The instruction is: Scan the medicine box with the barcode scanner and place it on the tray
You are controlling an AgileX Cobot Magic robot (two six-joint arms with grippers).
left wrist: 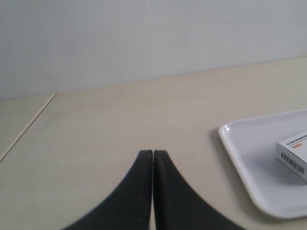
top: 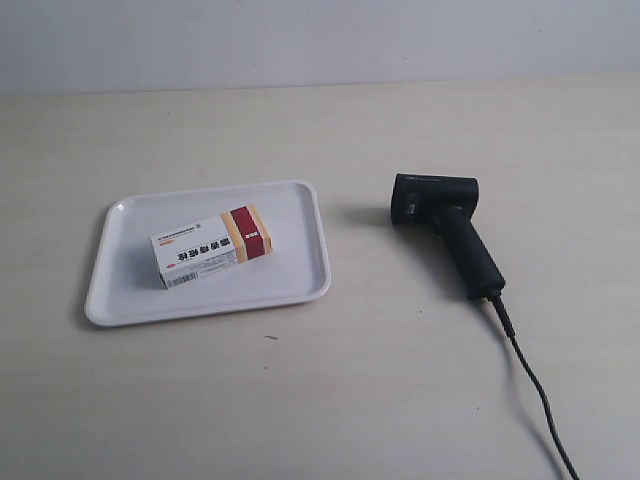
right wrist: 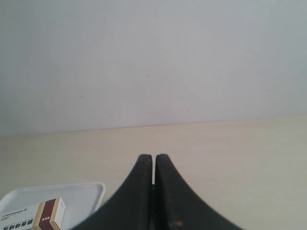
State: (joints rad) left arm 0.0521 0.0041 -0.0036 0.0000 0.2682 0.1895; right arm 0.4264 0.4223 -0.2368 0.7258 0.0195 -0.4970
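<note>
Only the exterior view shows me the barcode scanner (top: 445, 226): it lies flat on the worktop (top: 400, 380) at about 3 o'clock from the tray (top: 300, 290), well apart from it, head toward 12 o'clock and cable (top: 530, 385) trailing toward 5 o'clock. That view shows neither of my arms. The medicine box (top: 213, 246) lies flat inside the tray, its red and tan band toward 2 o'clock. My left wrist view catches a rounded tray corner (left wrist: 249, 163) and the box's barcode end (left wrist: 293, 158); my right wrist view catches another tray corner (right wrist: 91, 191) and the box's banded end (right wrist: 45, 215).

Bare worktop runs all around the tray rim and between tray and scanner.

My left jaws (left wrist: 153, 158) are pressed together, holding nothing. My right jaws (right wrist: 153, 163) are likewise closed and empty, above the worktop
</note>
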